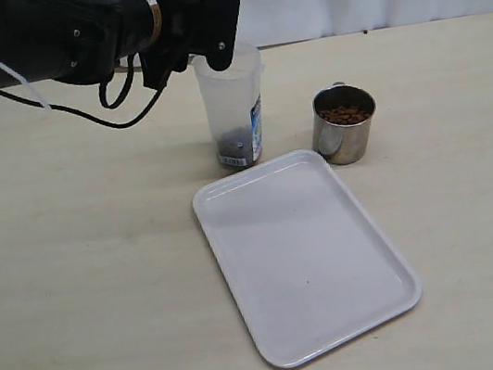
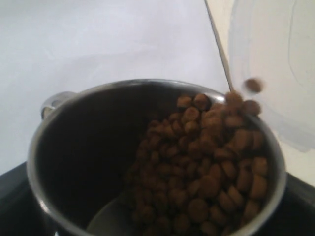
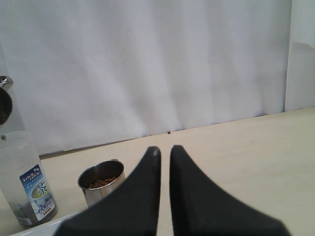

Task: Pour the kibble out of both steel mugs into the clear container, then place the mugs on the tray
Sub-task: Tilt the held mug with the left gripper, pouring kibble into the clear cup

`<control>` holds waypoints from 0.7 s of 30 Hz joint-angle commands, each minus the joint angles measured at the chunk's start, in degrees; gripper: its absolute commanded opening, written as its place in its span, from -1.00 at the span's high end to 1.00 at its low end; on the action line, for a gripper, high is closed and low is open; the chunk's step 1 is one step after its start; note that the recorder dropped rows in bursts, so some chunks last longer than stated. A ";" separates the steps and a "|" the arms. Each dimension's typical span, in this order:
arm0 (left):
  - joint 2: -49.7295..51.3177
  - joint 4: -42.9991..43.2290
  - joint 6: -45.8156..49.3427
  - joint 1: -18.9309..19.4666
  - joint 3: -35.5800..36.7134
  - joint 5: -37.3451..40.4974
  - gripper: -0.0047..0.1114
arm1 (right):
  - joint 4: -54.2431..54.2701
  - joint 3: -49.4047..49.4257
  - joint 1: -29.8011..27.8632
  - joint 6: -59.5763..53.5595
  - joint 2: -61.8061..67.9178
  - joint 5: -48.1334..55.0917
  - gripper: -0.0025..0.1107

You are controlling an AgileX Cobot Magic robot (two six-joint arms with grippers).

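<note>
The left end effector [image 1: 208,31] grips the tilted steel mug [image 2: 88,157] above the clear container [image 1: 232,103]. In the exterior view the arm hides the mug itself. In the left wrist view, the kibble [image 2: 206,167] is banked against the lower lip and spilling over it, with one pellet in mid-air. A thin dark layer already lies in the container's bottom.

The container stands at 12 o'clock from the tray [image 1: 305,260], just off its far rim. The second steel mug [image 1: 345,141], full of pellets, sits at 3 o'clock from the container and 1 o'clock from the tray. The right end effector [image 3: 165,153] is closed on nothing and hangs well clear of both.

The mugs look stiff, and their mirror-smooth walls are probably slippery. A squeeze across the body near the rim seems safer than the small handle. The container looks light and tall (nearly empty, so easy to tip), and a nudge at its rim is the likely hazard. A cable [image 1: 113,112] loops under the left arm at the container's 9 o'clock, above the worktop [image 1: 86,295]. Nothing lies on the tray.
</note>
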 commanded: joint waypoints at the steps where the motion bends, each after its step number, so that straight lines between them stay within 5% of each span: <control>1: -0.57 -0.03 0.49 -0.11 -0.68 0.07 0.92 | 0.03 0.22 0.13 -0.29 -0.19 -0.12 0.87; 21: -0.57 -0.03 1.82 -0.11 -0.68 0.07 0.92 | 0.03 0.22 0.13 -0.29 -0.19 -0.12 0.87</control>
